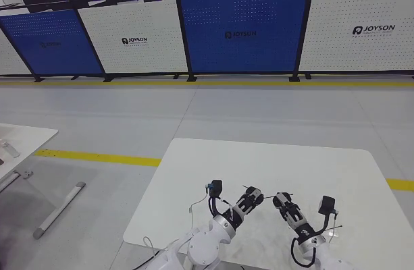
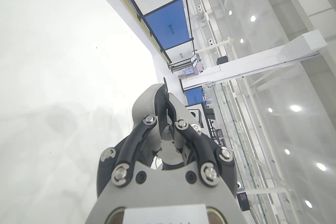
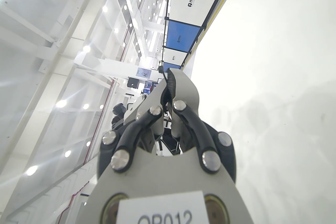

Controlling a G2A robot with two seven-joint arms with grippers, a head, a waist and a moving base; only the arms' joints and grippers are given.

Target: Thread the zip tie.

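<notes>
- White and blue perforated panels [image 1: 244, 34] in dark frames are set in a row along the far side of the room. Each is marked with a logo and a short line of print.
- A yellow line [image 1: 98, 157] is painted across the grey floor between the panels and the surface, and another runs along the foot of the panels.
- A second table [image 1: 17, 138] is seen at the edge of the top view, with a few small items lying on it.
- The white surface [image 1: 261, 162], rounded at its corners, is bare where it can be seen, but for a thin dark strip beside the right arm. Both arms are held over its near part.
- In the top view the left tool [image 1: 255, 197] and the right tool [image 1: 281, 200] are turned tip toward tip, near each other but apart.
- In the left wrist view the left tool's fingers [image 2: 157, 101] are pressed together. A thin black end of the zip tie [image 2: 165, 83] is pinched between the dark pads and stands out just beyond the tips.
- In the right wrist view the right tool's fingers [image 3: 183, 88] are likewise pressed together on the zip tie, and its small blocky head stands out just past the tips.
- In the top view the thin strip is seen running across the small gap between the two tools.
- A white label [image 3: 161, 206] with dark characters is stuck on the right tool's body and is cut off at the frame edge. A similar label is seen on the left tool's body.
</notes>
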